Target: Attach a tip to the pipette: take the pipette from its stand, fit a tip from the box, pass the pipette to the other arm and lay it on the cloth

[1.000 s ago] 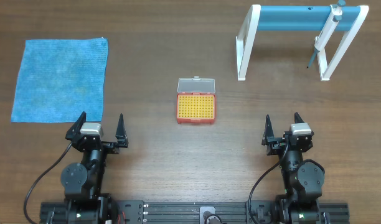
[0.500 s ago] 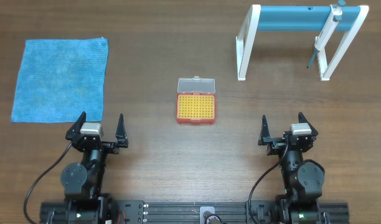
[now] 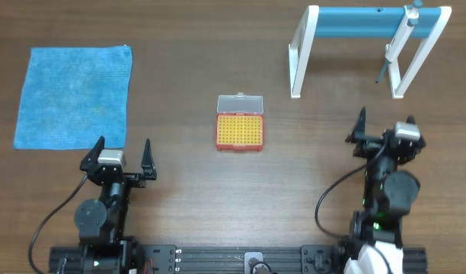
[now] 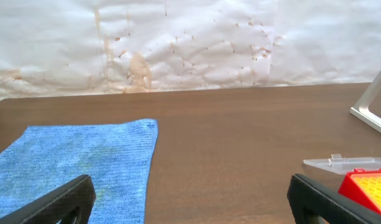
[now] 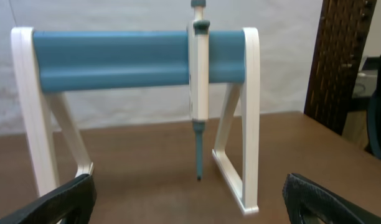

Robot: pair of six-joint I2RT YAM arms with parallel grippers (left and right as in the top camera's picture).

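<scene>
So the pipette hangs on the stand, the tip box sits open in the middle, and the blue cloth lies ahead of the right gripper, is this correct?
Not quite. The blue cloth lies ahead of the left gripper, not the right one; the top view shows it. The rest holds: the pipette hangs on the stand and the tip box sits open in the middle.

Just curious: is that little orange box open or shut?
Open. The tip box has its clear lid flipped back, baring yellow tips.

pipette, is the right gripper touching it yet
Apart. The right wrist view shows the pipette hanging on its stand, with bare table between it and the open fingers of the right gripper.
</scene>
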